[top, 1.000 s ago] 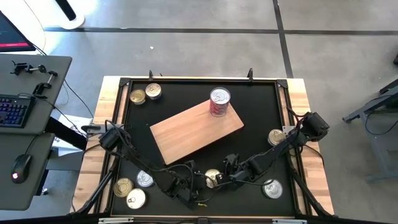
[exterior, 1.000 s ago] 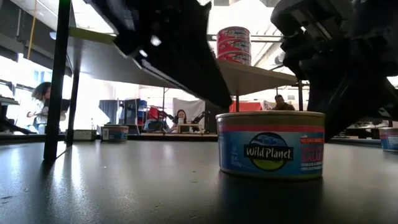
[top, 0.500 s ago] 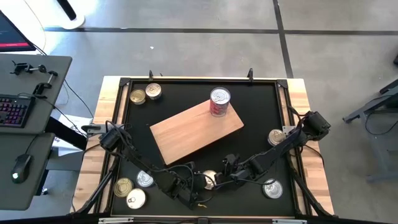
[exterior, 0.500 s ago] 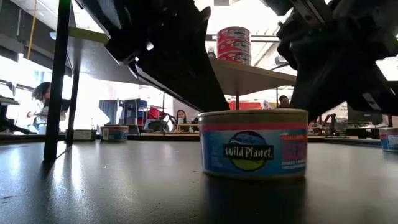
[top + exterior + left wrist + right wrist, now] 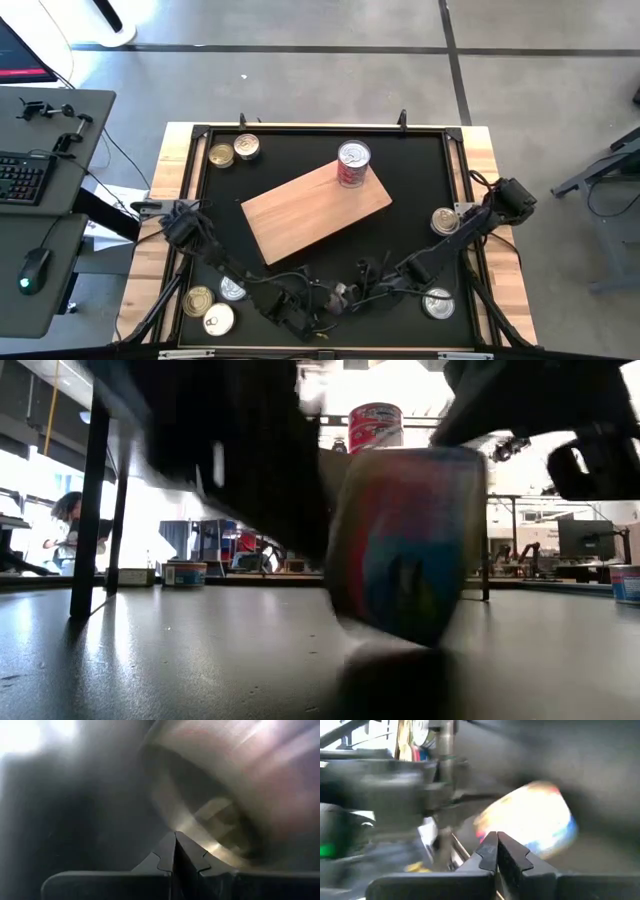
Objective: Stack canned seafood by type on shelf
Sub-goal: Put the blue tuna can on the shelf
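Near the front edge of the black tabletop, between the two arms, showing from above as only a sliver of silver top: one flat tin, mostly covered by dark gripper parts. Looking level across the table instead, getting the same tin large and blurred, leaning steeply with one edge off the surface, its blue and red label facing the camera; impossible to tell from there what is propping it. Filling the upper right of the left wrist view with its rimmed, shadowed end and blurred side, right past the fingertips. Appearing in the right wrist view as a bright smear with a blue band, just beyond that arm's own fingertips.

Pressing its two fingers together with no gap, nothing between them: left gripper, reaching in just beside the tin. Doing likewise from the other side: right gripper, fingers closed tip to tip, pinching nothing. Touching the tin or only close to it, not possible to say for either.

Lying skewed at the table's middle: the wooden shelf, carrying a tall red-labelled can upright at its far corner. Sitting flat on the tabletop, well apart from the shelf: other tins, two at the far left corner, three at the near left, one by the right edge, one at the near right.
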`<move>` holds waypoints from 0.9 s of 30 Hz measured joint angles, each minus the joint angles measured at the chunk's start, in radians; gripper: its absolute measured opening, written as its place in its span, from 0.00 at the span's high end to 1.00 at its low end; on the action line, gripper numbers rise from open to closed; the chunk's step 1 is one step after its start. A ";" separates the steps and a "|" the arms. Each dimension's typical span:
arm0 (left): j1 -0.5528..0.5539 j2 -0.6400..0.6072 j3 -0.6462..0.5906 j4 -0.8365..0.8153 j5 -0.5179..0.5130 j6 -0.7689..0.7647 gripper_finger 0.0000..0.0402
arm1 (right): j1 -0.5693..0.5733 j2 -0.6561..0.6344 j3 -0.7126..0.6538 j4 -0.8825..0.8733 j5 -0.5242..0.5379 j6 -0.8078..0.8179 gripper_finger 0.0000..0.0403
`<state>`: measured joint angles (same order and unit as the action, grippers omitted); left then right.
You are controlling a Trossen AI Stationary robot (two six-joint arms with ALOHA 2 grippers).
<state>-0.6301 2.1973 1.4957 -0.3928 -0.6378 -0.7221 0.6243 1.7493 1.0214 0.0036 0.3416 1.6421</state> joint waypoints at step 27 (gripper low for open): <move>-0.088 -0.095 0.003 -0.213 -0.029 -0.204 1.00 | -0.077 -0.186 0.103 0.026 -0.204 -0.842 0.89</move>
<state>-0.7186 2.1024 1.4986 -0.6056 -0.6667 -0.9260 0.5475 1.5636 1.1243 0.0299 0.1379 0.7999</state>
